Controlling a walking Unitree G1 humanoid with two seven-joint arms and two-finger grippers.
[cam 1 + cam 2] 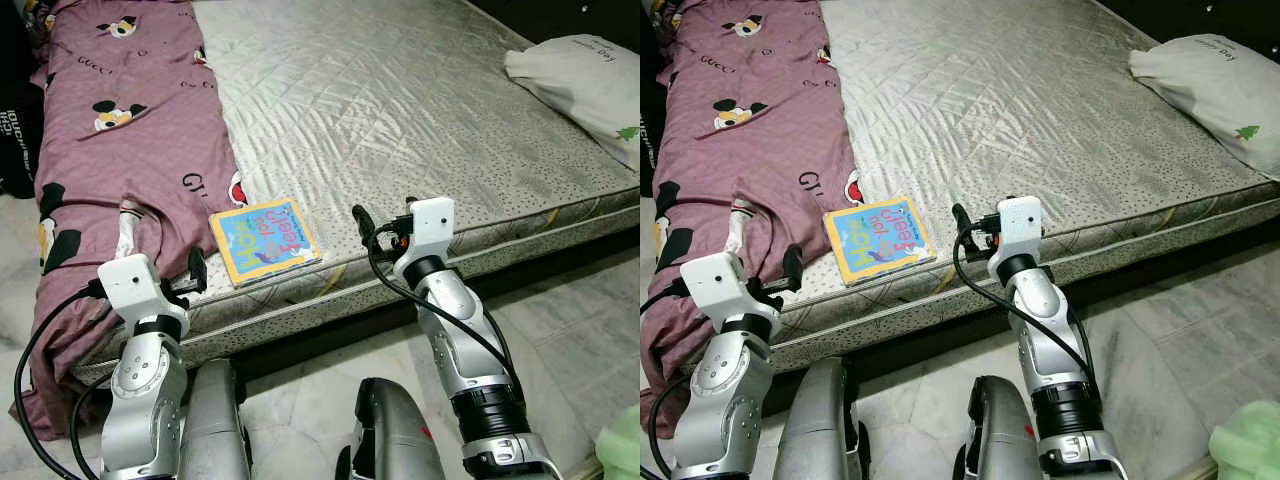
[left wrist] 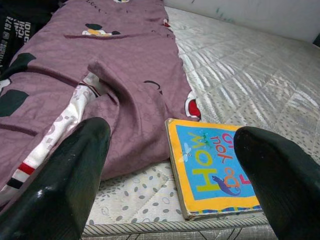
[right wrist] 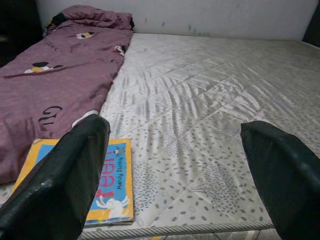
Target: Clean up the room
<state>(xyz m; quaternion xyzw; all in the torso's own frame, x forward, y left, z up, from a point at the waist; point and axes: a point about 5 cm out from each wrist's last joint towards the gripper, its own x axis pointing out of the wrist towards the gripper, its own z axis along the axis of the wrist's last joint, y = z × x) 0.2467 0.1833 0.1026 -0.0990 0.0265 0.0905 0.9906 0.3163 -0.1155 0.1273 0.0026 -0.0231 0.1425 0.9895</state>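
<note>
A yellow-and-blue children's book lies flat near the front edge of the quilted mattress, touching the edge of a purple cartoon-print blanket that covers the bed's left side. My left gripper hovers at the mattress edge just left of the book, open and holding nothing; in its wrist view the book lies between the spread fingers. My right gripper is just right of the book, open too, with the book beside one of its fingers.
A white pillow rests at the bed's far right corner. A black bag stands beside the bed on the left. Marble floor runs along the bed's front, with something pale green at the lower right.
</note>
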